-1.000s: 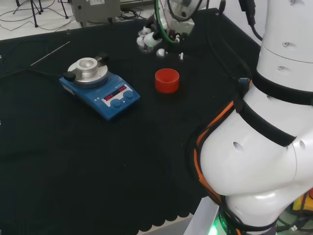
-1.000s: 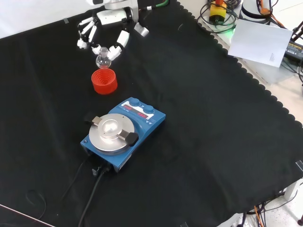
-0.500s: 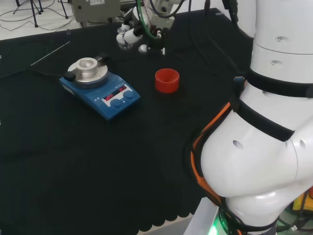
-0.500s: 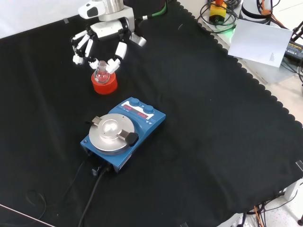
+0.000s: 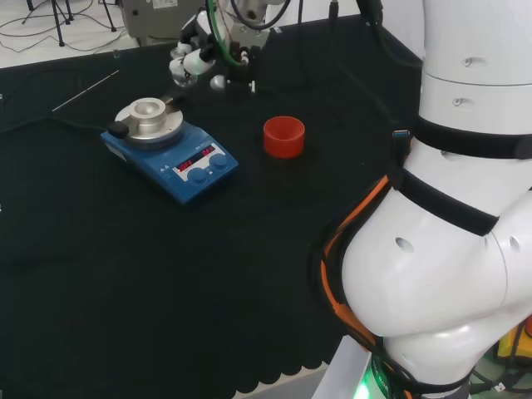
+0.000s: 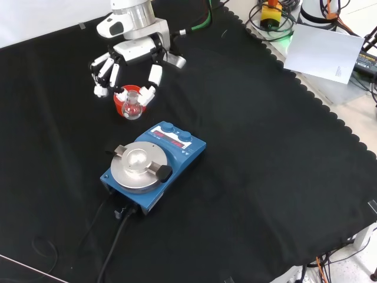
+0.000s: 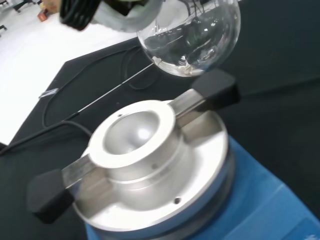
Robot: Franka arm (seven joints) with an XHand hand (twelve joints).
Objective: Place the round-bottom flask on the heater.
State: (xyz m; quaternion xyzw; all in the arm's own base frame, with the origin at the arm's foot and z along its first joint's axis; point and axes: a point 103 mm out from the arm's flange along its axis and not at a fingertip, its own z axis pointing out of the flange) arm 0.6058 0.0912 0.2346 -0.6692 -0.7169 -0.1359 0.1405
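Plenty of bare black cloth lies open on the desk (image 6: 265, 177) to the right of the heater (image 6: 152, 163) in the front view, out to the scalloped edge at the right. In the head view the heater stands left of the red ring stand (image 5: 284, 136), well apart from it, with a thin rod (image 5: 83, 90) lying on the cloth farther back. White floor shows beyond the far edge. My robot hand (image 6: 132, 50) hangs above the cloth, its fingers (image 6: 150, 79) curled down round the neck of the round-bottom flask (image 6: 132, 107). In the wrist view the flask's clear bulb (image 7: 192, 35) is in the air above the heater's silver bowl (image 7: 135, 135), off to one side, not touching it.
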